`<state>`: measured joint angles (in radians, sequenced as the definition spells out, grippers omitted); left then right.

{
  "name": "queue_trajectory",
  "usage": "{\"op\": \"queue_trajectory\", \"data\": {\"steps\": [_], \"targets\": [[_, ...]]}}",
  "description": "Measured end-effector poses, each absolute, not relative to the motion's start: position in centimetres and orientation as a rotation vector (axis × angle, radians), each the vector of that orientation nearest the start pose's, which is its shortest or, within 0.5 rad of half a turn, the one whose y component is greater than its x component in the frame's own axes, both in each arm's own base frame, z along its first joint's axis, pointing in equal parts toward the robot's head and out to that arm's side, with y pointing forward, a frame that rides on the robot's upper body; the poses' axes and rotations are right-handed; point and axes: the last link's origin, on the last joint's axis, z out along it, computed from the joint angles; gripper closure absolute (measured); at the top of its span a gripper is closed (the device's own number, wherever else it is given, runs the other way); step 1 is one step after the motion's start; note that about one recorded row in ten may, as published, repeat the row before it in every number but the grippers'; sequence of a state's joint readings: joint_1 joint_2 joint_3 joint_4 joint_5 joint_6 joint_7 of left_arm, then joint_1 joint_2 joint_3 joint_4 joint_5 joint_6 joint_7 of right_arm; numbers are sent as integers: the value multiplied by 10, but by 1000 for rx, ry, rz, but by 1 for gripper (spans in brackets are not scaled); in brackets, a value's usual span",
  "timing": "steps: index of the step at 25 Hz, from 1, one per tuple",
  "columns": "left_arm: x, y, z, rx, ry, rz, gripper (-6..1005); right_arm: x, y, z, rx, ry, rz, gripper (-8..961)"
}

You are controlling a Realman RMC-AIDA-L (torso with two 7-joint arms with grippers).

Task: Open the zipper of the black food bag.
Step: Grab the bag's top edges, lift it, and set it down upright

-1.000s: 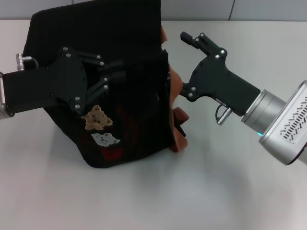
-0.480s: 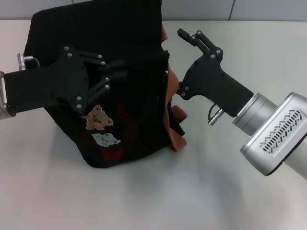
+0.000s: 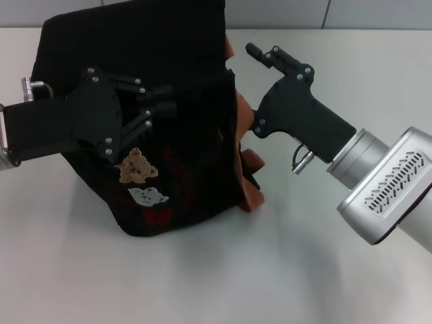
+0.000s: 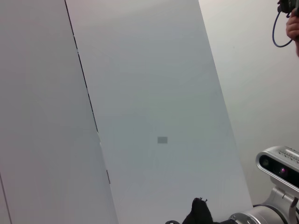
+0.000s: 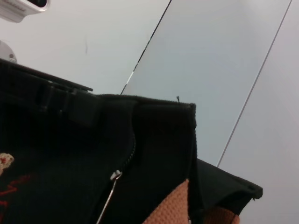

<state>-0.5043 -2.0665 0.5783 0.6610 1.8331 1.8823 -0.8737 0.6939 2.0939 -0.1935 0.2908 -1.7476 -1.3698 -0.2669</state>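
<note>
The black food bag lies tilted on the white table, its tan bear, white bear and red patches facing up and tan-brown trim along its right side. My left gripper reaches in from the left and grips the bag's upper edge. Beside the bag's upper right corner, my right gripper hovers just off the fabric. In the right wrist view the zipper runs down the black fabric to a silver pull. The left wrist view shows only a bit of the bag at the bottom.
The white table spreads bare in front of and to the right of the bag. A grey panelled wall fills the left wrist view. The bag's tan handle sticks out at its lower right.
My right gripper has moved left and slightly up, closer to the bag's upper right corner. The left arm and the bag have stayed put.
</note>
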Motion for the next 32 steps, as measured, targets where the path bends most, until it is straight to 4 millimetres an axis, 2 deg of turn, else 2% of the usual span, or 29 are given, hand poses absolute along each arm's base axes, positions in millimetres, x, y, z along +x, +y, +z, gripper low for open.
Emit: {"op": "queue_trajectory", "data": {"steps": [4,15,19,32], "targets": [[-237,304,36,-2600,182,-1032,900,197,318,-100,-2097,-268,823,264],[-237,304,34,-2603,177,-1041,900,194,315,-105,-2131,-303,826,743],[-238,303,35,-2600,176,-1038,900,195,315,-107,-2145,-308,808,767],[-238,303,35,-2598,175,-1038,900,196,312,-109,-2156,-342,795,934]]}}
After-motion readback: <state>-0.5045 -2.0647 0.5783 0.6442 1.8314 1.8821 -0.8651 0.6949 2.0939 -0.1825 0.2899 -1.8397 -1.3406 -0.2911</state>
